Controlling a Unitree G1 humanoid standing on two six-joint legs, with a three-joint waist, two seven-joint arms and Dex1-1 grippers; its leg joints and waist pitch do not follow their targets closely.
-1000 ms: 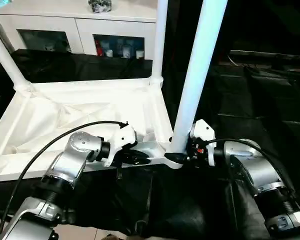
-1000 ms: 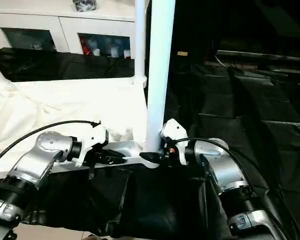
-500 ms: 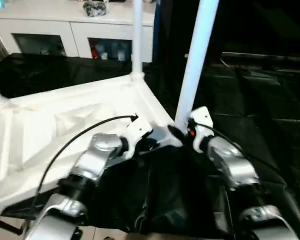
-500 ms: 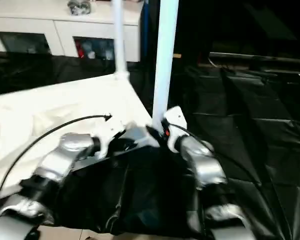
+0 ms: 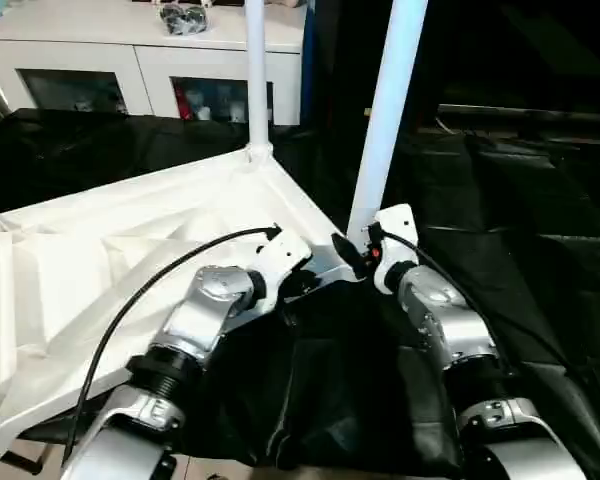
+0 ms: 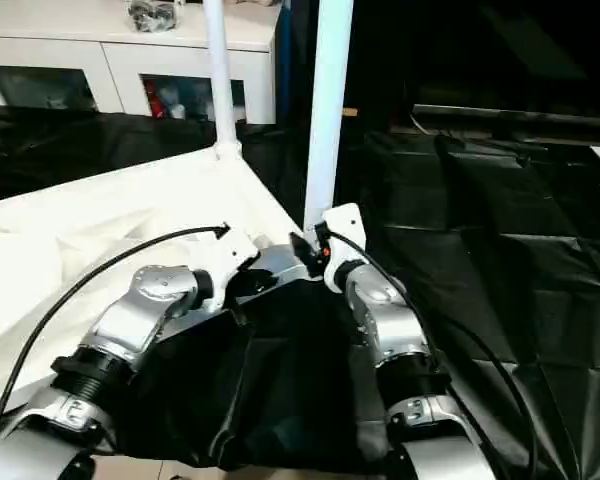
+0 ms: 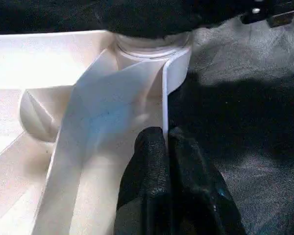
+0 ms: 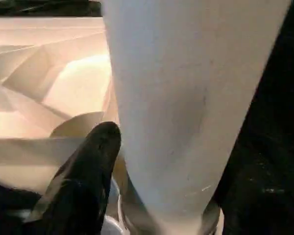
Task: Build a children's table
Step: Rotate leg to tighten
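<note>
The children's table lies upside down: its white tabletop [image 5: 130, 240] shows the ribbed underside on the black cover. One white leg [image 5: 380, 130] stands upright in the corner socket nearest me, and another leg [image 5: 253, 70] stands in the far corner. My left gripper [image 5: 305, 285] is shut on the tabletop's thin rim [image 7: 163, 98] just beside that near socket. My right gripper [image 5: 352, 255] is closed around the base of the near leg [image 8: 176, 98]. One black finger [image 8: 88, 171] lies along the leg's side. The leg hides the other finger.
The black-covered work table [image 5: 520, 200] stretches to the right and behind. A white cabinet [image 5: 130, 50] with glass doors stands at the back. Loose black cloth [image 5: 320, 400] bunches between my forearms at the front edge.
The tabletop has turned on the work table. Its near corner with the leg has swung away from me and both arms reached forward, keeping their holds. The left back leg has left the picture.
</note>
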